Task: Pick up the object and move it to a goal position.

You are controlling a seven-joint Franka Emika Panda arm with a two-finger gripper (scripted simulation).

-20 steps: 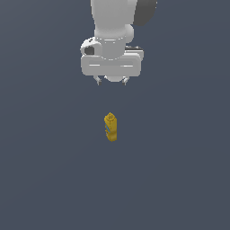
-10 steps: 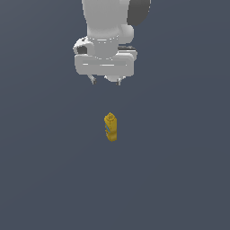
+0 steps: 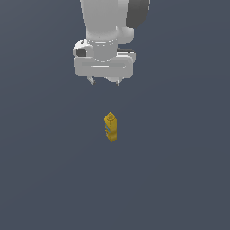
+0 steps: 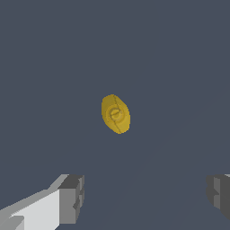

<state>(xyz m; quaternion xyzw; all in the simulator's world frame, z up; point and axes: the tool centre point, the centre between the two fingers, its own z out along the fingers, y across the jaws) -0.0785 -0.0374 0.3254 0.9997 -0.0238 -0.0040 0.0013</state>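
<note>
A plain, dark blue-grey surface fills both views, flat and unmarked.

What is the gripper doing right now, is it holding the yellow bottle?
Gripper: open and empty, up above the yellow bottle, which stands alone on the floor.

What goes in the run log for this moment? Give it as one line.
stage: pre-grasp | pincer: open, empty, above bottle | yellow bottle: upright on floor, untouched | contact: none | goal: not visible
</note>
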